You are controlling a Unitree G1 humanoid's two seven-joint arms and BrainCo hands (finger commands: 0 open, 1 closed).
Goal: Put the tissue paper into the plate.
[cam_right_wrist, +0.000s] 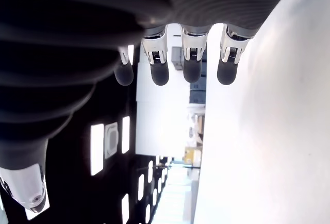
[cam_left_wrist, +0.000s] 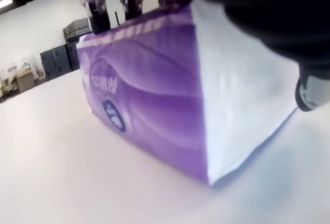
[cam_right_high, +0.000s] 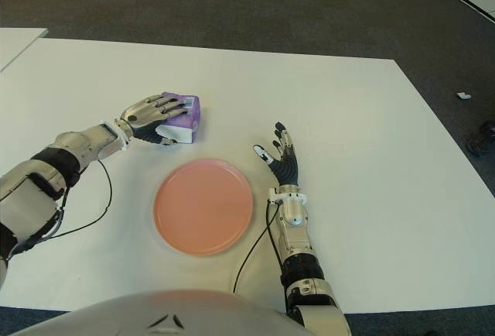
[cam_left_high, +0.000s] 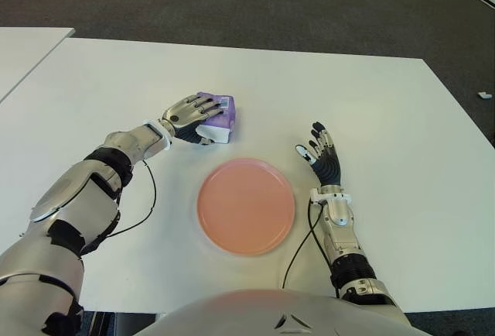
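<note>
The left robot hand [cam_left_high: 192, 113] is open over the purple tissue paper pack [cam_left_high: 220, 115] on the white tabletop [cam_left_high: 371, 104], just beyond the empty pink plate [cam_left_high: 246, 206]. Right of the plate, the right robot hand [cam_left_high: 323, 158] shows fingers spread, holding nothing.

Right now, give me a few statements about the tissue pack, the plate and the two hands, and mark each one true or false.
1. The left hand has its fingers over the purple tissue pack. True.
2. The tissue pack already lies in the pink plate. False: it sits on the white table, beyond the plate and apart from it.
3. The right hand holds nothing. True: its fingers are spread, and it shows to the right of the plate.
4. The plate holds a second tissue pack. False: nothing lies in it.
</note>
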